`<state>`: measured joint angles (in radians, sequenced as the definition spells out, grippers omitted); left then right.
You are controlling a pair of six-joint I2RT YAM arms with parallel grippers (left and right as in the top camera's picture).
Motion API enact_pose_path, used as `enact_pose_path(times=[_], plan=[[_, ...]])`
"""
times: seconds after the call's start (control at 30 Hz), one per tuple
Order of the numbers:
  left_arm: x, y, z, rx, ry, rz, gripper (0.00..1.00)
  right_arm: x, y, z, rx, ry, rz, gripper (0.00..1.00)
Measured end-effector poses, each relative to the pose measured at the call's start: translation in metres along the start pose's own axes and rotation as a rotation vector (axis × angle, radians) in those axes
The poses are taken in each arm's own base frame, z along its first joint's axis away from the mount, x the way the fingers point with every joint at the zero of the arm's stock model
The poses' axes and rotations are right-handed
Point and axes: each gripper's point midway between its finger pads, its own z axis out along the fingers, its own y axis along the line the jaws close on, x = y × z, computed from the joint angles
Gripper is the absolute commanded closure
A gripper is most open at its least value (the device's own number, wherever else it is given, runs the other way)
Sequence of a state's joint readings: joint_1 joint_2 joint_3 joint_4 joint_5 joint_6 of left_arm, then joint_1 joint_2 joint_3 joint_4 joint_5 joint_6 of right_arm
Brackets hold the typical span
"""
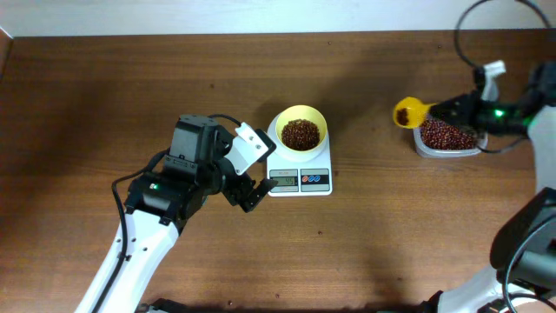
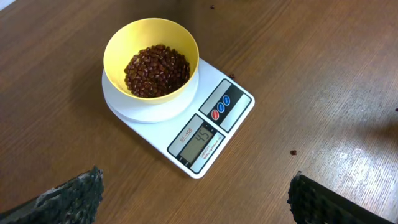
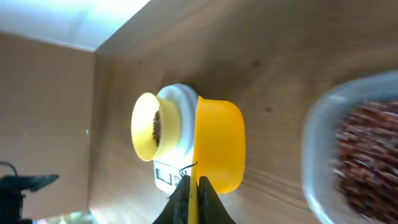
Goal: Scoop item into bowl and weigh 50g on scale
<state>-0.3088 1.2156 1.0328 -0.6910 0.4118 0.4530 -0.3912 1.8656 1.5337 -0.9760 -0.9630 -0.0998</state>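
The brown wooden table point(image 1: 391, 252) fills the overhead view. The left arm comes up from the lower left. Its left gripper point(image 2: 198, 200) hangs just left of the scale with its jaws spread wide and nothing between them, and its wrist camera looks down on the scale's front. The right arm enters at the far right. Its right gripper point(image 3: 194, 202) is clamped tight on the handle of the small yellow scoop point(image 1: 408, 113), holding the cup above the table just left of the tub.

The clear plastic tub point(image 1: 421, 149) sits at the upper right, well apart from the scale, with plenty of beans in it. The white digital scale point(image 2: 155, 134) stands at centre, and the pale yellow bowl point(image 2: 118, 43) sits squarely on its round platform. A loose heap of dark red-brown beans point(image 2: 157, 70) covers the bowl's bottom. A few stray beans point(image 2: 293, 152) lie on the wood beside the scale.

The grey display point(image 2: 200, 142) seems to read about forty-five, though the digits are small. So most of the scooping looks done, and a small top-up is left to reach fifty. The scoop carries a few beans right now. The last addition likely calls for a light, partial pour, since a full scoop could overshoot.
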Motion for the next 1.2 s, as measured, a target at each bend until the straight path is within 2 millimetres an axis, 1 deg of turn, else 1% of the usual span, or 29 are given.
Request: enact_pose_path(times=[0.1,0.13,0.2,0.23,0.33,0.47,0.53,0.7,0.83,0.97,1.13,1.2], plan=[[0.0,0.0,0.0,0.0,0.0,0.0,0.01,0.007,0.022,0.024,-0.028,0.053,-0.058,0.96],[0.0,0.0,0.0,0.0,0.0,0.0,0.01,0.012,0.033,0.036,-0.042,0.08,-0.086,0.96],[0.0,0.0,0.0,0.0,0.0,0.0,0.01,0.017,0.046,0.05,-0.059,0.107,-0.125,0.96],[0.0,0.0,0.0,0.0,0.0,0.0,0.01,0.022,0.058,0.062,-0.076,0.129,-0.157,0.96],[0.0,0.0,0.0,0.0,0.0,0.0,0.01,0.025,0.085,0.087,-0.115,0.142,-0.223,0.96],[0.0,0.0,0.0,-0.001,-0.001,0.001,0.01,0.022,0.115,0.11,-0.158,0.131,-0.229,0.96],[0.0,0.0,0.0,0.0,0.0,0.0,0.01,0.025,0.123,0.117,-0.164,0.137,-0.234,0.96],[0.0,0.0,0.0,0.0,0.0,0.0,0.01,0.038,0.129,0.138,-0.091,0.162,-0.264,0.96],[0.0,0.0,0.0,0.0,0.0,0.0,0.01,0.046,0.133,0.151,-0.056,0.17,-0.422,0.96],[0.0,0.0,0.0,0.0,0.0,0.0,0.01,0.048,0.129,0.156,-0.015,0.169,-0.607,0.96],[0.0,0.0,0.0,0.0,0.0,0.0,0.01,0.046,0.124,0.157,0.005,0.169,-0.824,0.96],[0.0,0.0,0.0,0.0,0.0,0.0,0.01,0.045,0.122,0.157,0.019,0.169,-0.866,0.96]])
